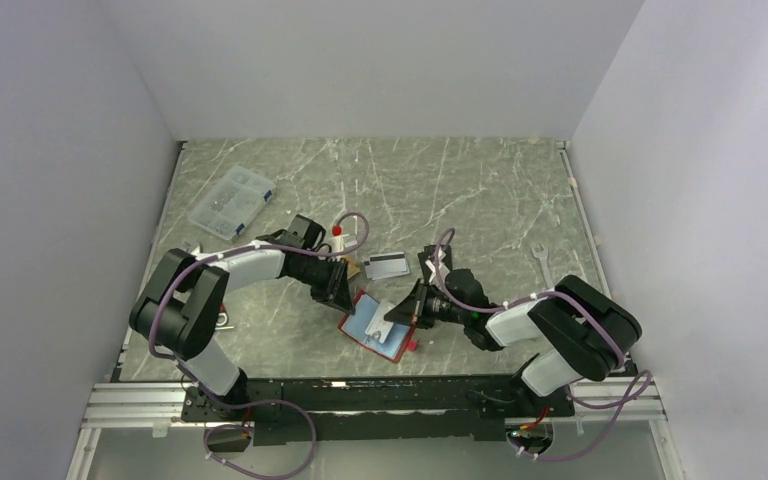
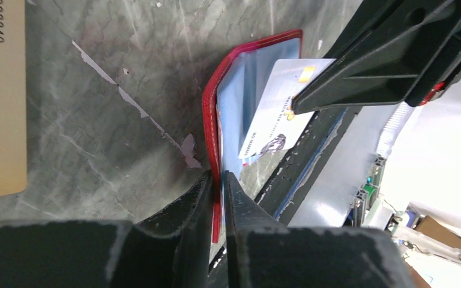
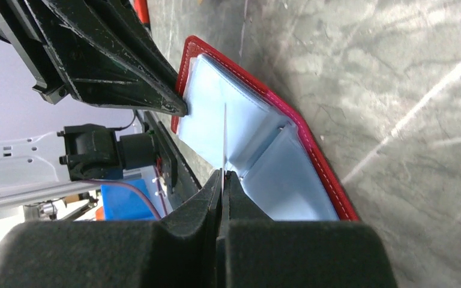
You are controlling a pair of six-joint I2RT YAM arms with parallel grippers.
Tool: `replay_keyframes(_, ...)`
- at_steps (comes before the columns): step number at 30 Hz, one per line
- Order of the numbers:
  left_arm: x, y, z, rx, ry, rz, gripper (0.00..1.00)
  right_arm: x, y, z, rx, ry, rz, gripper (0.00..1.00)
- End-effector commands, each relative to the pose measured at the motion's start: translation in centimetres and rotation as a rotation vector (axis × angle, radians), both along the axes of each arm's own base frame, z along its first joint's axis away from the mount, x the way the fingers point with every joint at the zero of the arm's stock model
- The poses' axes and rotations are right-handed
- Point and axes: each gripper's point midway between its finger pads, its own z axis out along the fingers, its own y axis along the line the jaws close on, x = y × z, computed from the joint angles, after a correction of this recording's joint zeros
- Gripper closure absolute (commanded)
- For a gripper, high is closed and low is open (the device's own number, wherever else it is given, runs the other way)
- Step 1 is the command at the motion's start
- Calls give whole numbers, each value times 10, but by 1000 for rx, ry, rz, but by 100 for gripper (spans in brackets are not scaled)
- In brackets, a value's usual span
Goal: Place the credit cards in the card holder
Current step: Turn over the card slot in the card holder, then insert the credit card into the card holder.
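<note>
One card holder (image 1: 372,327), red, lies open on the marble table (image 1: 480,200) between both arms. Left gripper (image 2: 221,180) pinches its cover edge. Right gripper (image 3: 222,177), pressed together, clamps a white credit card (image 2: 279,108) (seen edge-on from its own wrist) over the clear pockets. Two further cards: gold card (image 2: 0,96), striped card (image 1: 387,264), both lying on the table beside the holder.

Left arm: base at lower left of the top view, elbow raised at left, forearm reaching right toward frame centre. Left gripper (image 1: 345,292): jaws nearly together, pinching the red edge of the card holder (image 2: 213,114).

Right arm: base at lower right, forearm reaching left toward centre. Right gripper (image 1: 407,308): jaws closed on a white card (image 3: 224,141), held edge-on.
</note>
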Motion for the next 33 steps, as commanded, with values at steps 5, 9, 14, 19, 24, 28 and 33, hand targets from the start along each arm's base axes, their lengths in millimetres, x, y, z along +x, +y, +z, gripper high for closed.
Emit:
replay_keyframes(5,8,7,-15,132,-62,-20,95,-24,-1,-2,55,46,96,100)
replay_keyframes(9,9,9,-17,149,-73,-18,96,-32,1,-7,67,81,136,100)
replay_keyframes(14,9,9,-17,148,-71,-19,97,-37,2,-12,74,108,162,100)
replay_keyframes(19,6,5,-16,134,-61,-33,96,-36,9,-12,96,119,193,100)
replay_keyframes(24,4,3,-13,121,-61,-42,94,-30,12,-11,114,122,196,100)
replay_keyframes(28,2,1,-11,115,-64,-50,91,-23,13,-10,113,119,191,100)
replay_keyframes(33,2,1,-9,112,-66,-55,90,-16,12,-14,89,124,178,100)
